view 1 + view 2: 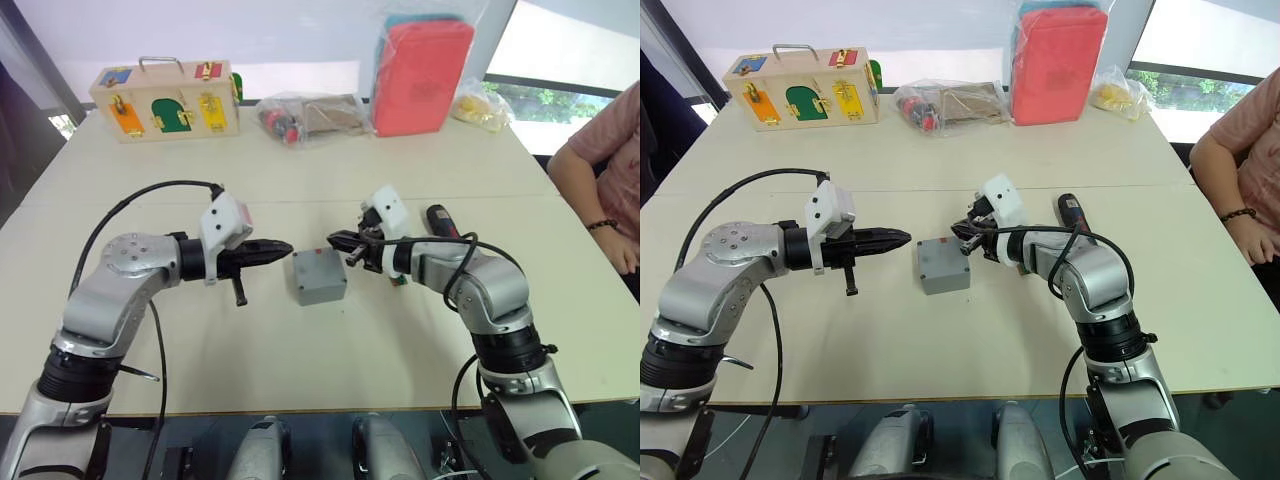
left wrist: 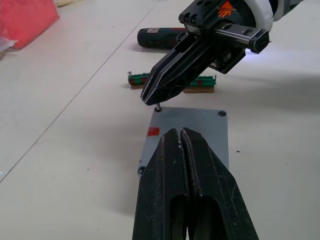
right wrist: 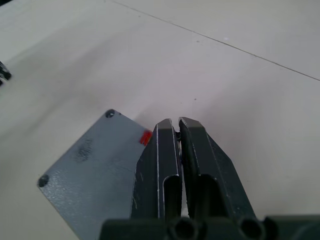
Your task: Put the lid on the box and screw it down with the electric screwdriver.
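The lid is seated on the grey box at the table's centre. The left gripper is held at the box's 9 o'clock, its jaws pressed together and empty. The right gripper is poised over the lid's corner at 2 o'clock, jaws closed on a small screw. The electric screwdriver lies at the box's 2 o'clock, beside green connector blocks.
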Controlling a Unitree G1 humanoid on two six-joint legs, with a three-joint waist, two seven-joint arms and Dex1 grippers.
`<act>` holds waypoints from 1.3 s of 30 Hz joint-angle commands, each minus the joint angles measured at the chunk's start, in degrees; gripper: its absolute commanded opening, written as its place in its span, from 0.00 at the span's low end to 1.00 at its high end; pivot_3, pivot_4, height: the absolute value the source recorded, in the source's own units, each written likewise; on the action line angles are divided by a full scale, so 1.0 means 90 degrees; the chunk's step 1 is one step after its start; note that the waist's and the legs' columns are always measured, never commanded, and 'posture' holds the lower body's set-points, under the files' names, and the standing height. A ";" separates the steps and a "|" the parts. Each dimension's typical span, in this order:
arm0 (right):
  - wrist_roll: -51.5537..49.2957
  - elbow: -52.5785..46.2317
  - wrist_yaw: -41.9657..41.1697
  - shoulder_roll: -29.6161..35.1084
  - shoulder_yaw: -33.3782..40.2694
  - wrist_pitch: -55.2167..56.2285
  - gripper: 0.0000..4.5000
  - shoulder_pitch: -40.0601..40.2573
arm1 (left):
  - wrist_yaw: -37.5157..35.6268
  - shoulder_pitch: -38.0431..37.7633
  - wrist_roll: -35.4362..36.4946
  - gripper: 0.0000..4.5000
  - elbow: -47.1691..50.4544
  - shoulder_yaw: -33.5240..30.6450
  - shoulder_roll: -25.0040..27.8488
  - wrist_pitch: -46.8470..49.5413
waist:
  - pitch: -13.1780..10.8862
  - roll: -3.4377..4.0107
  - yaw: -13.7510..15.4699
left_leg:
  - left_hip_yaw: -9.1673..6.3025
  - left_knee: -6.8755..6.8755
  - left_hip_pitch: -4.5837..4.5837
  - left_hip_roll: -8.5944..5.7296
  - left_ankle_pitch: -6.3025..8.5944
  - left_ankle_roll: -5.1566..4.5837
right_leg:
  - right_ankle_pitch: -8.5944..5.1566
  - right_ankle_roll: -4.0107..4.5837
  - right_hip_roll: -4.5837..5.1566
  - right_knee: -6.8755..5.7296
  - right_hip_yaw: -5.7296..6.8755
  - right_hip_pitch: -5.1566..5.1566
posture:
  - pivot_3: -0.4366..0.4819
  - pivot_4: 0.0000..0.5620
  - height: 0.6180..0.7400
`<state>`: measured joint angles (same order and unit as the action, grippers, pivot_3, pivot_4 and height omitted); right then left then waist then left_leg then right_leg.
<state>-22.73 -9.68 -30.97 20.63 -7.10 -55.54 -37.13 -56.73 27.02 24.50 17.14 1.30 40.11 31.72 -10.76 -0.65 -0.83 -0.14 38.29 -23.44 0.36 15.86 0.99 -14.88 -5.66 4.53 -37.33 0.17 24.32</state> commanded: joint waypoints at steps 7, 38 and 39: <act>0.0128 0.0100 -0.0143 0.0071 -0.0065 0.0328 0.02 0.0035 | 0.0093 -0.0028 0.0123 0.00 0.0279 -0.0113 0.0035 -0.0008 | 0.0000 0.0000 0.0001 | 0.0000 0.0000 0.0000 0.0000 0.0000 0.0000 | 0.0000 0.0000 0.0000 0.0000 0.0000 0.0000 | 0.48 0.27 0.92; -0.0118 0.0118 -0.0974 0.3234 0.0724 -0.2061 1.00 -0.1001 | -0.0029 0.0139 0.0469 0.00 0.0342 -0.0103 -0.0089 -0.0044 | -0.0004 0.0006 0.0026 | 0.0002 0.0000 0.0000 -0.0001 0.0000 0.0000 | 0.0000 0.0000 0.0005 0.0001 -0.0001 0.0000 | 0.48 0.27 0.92; -0.0069 0.0340 -0.1009 0.3412 0.0512 -0.2254 1.00 -0.1173 | -0.0043 0.0144 0.0443 0.00 0.0325 -0.0073 -0.0105 -0.0092 | -0.0004 0.0005 0.0019 | 0.0002 -0.0001 0.0000 -0.0002 0.0000 -0.0001 | 0.0000 0.0001 0.0006 0.0003 0.0000 -0.0001 | 0.48 0.27 0.92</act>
<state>-23.45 -8.41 -38.85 49.31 -0.75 -71.75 -45.14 -56.45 27.42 27.68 18.60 1.23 39.16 32.42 -10.79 -0.61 -0.66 -0.09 38.29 -23.44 0.36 15.86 0.98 -14.89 -5.65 4.56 -37.28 0.17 24.30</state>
